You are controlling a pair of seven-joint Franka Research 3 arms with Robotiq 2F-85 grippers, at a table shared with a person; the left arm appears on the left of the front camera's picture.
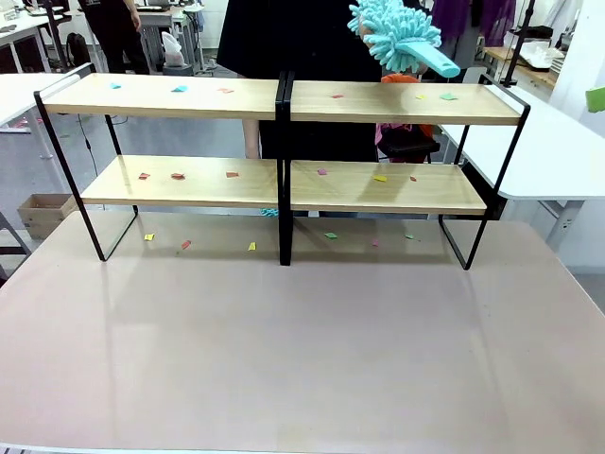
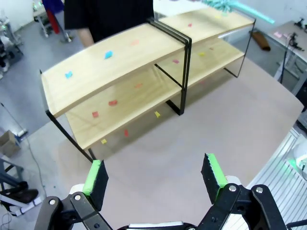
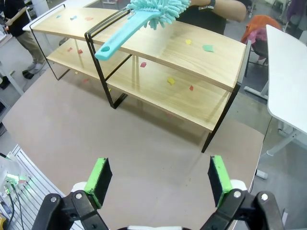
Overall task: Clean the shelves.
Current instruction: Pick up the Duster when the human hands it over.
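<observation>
Both tools are just hanging over the bench [image 1: 302, 359] with nothing in them. The left tool [image 2: 153, 167] has its green pads spread wide, and so does the right tool [image 3: 159, 165].

The shelves [image 1: 208, 96] stand straight ahead of both tools, at the far side of the bench across a bare stretch of tabletop. From the left tool they run off at an angle up and to the right.

Little coloured paper scraps [image 1: 180, 88] are dotted over all four boards, and a few more lie on the bench under the bottom tier.

A person [image 1: 284, 38] in a dark top stands behind the shelves, holding a fluffy teal duster [image 3: 153, 9] above the top board of the unit facing the right tool. Its handle angles back toward that tool.
</observation>
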